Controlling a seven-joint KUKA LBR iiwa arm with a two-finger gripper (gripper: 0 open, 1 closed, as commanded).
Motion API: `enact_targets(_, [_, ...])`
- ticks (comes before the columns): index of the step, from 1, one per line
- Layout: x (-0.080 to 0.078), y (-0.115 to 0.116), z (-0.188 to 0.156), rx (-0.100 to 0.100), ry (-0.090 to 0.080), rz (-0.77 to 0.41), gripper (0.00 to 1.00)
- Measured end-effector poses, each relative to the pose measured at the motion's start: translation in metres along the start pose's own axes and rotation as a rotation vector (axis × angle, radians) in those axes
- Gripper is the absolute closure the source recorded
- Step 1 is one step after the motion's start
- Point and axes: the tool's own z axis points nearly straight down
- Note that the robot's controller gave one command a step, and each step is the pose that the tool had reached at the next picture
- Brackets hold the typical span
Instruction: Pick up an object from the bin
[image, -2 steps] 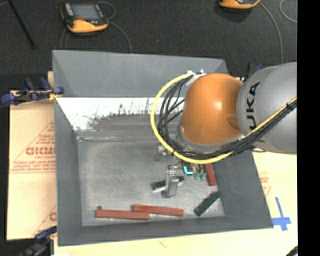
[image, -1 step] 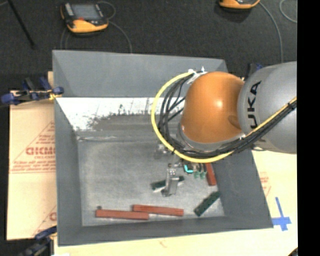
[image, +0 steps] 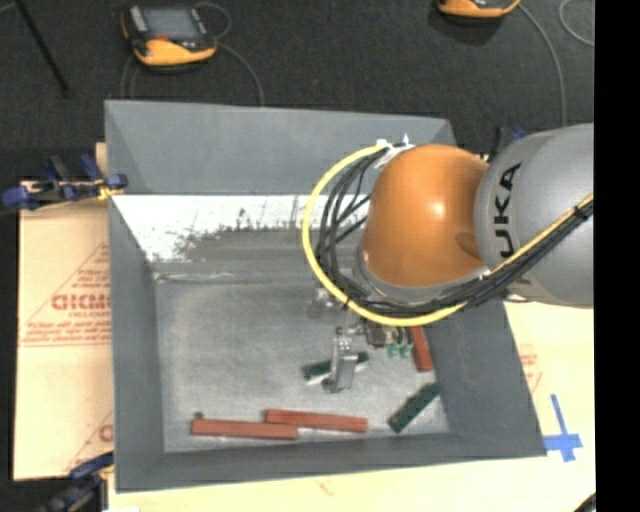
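The grey bin (image: 135, 330) takes in the arm's orange-covered wrist (image: 420, 225), and the gripper (image: 345, 368) hangs low over the floor. Whether it is clenched or released cannot be told. Below it lie a long red-brown stick (image: 245, 429) and a second red-brown stick (image: 316, 421), their ends meeting. To its lower right rests a dark green bar (image: 413, 408). Against its tip, on the view's left, sits a small dark green piece (image: 318, 372), stubby and flat.
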Motion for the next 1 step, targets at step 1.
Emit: enact_targets(1, [-0.0002,-0.0041,0.0413,0.002,0.007,-0.002,0.00])
